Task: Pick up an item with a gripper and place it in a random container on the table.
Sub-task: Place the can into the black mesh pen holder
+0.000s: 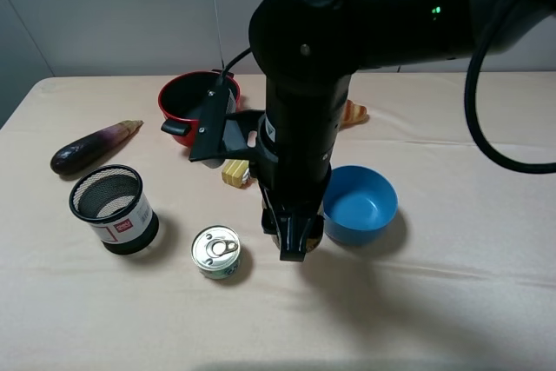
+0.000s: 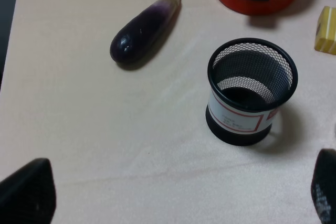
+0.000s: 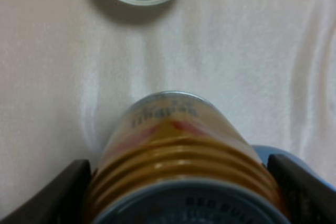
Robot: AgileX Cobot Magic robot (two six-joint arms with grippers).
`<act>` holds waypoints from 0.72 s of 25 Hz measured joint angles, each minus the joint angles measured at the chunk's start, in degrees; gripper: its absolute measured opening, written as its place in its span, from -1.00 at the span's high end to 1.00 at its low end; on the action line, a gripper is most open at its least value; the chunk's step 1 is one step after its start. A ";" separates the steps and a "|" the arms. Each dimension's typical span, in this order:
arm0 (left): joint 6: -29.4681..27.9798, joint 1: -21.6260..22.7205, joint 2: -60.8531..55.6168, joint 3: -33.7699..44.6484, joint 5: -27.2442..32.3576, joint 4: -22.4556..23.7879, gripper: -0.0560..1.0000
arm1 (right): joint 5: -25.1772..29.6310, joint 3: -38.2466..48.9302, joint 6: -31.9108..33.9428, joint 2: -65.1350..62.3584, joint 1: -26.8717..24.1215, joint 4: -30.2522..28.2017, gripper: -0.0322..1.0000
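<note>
The item, a ribbed orange-brown tin can [image 3: 178, 145], sits between the two black fingers [image 3: 47, 195] of my right gripper [image 3: 178, 192], which is shut on it. From above, the right gripper [image 1: 294, 236] points down at the table [image 1: 434, 301] between a flat can and a blue bowl, and the arm hides the item. The container, a black wire-mesh cup [image 1: 113, 208] with a white-and-red label, stands at the left; in the left wrist view the cup [image 2: 251, 90] is empty. My left gripper [image 2: 176, 198] hovers off to the side of it, fingers wide apart and open.
A flat silver-topped can [image 1: 216, 252] lies just left of the right gripper, and a blue bowl [image 1: 359, 204] just right. A red pot [image 1: 195, 102], a purple eggplant [image 1: 91, 147], a yellow block [image 1: 234, 173] and an orange item [image 1: 354, 113] lie farther back.
</note>
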 joint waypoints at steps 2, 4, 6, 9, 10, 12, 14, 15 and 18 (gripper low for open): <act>0.00 0.00 0.00 0.00 0.00 0.00 -0.97 | 0.78 -1.34 -0.90 0.02 0.00 0.00 -0.02; 0.00 0.00 0.00 0.00 0.00 0.00 -0.97 | 1.12 -2.70 -1.21 0.02 0.00 0.00 -0.02; 0.00 0.00 0.00 0.00 0.00 0.00 -0.97 | 1.64 -4.18 -1.40 0.02 0.00 0.00 -0.02; 0.00 0.00 0.00 0.00 0.00 0.00 -0.97 | 2.60 -6.29 -2.59 0.06 0.00 0.00 -0.02; 0.00 0.00 0.00 0.00 0.00 0.00 -0.97 | 2.75 -7.07 -3.09 0.06 0.00 0.00 -0.02; 0.00 0.00 0.00 0.00 0.00 0.00 -0.97 | 3.05 -8.47 -3.84 0.06 0.00 0.20 -0.02; 0.00 0.00 0.00 0.00 0.00 0.00 -0.97 | 3.14 -10.06 -4.10 0.06 0.00 0.38 -0.02; 0.00 0.00 0.00 0.00 0.00 0.00 -0.97 | 3.28 -10.76 -4.15 0.06 0.00 0.38 -0.02; 0.00 0.00 0.00 0.00 0.00 0.00 -0.97 | 3.53 -13.05 -4.53 0.06 0.00 0.50 -0.02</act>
